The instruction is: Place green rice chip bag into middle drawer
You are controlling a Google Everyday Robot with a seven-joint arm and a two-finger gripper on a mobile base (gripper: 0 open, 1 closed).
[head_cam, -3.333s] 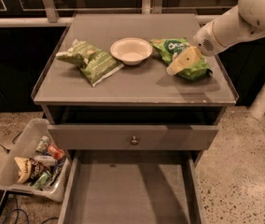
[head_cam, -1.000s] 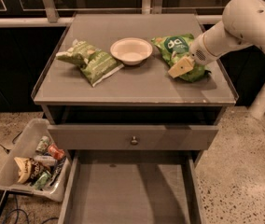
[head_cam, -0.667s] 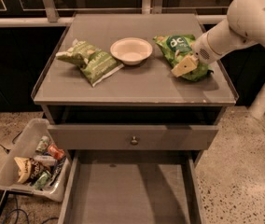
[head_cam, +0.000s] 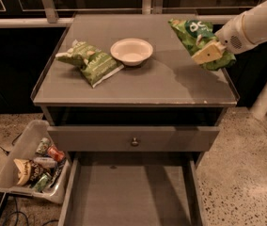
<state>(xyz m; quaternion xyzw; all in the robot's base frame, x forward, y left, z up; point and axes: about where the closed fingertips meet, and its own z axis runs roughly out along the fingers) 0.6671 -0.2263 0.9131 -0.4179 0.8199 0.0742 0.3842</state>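
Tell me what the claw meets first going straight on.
The claw, gripping the glossy deep-green snack bag, points down across the grey cabinet top: probably bare surface first, short of the round white bowl. Depth unclear.

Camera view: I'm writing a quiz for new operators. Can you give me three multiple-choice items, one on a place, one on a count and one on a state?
1. Where is the white bowl?
A) on the floor
B) on the cabinet top, between two bags
C) under the cabinet

2. How many snack bags are at cabinet-top level?
A) one
B) two
C) four

3. What state is the middle drawer in?
A) pulled open
B) pushed shut
C) taken out

Answers:
1 B: the bowl sits between the olive bag and the green rice chip bag.
2 B: only those two show. The gripper holds the deep-green one at the right edge.
3 A: its bare floor is exposed below the knobbed drawer front.
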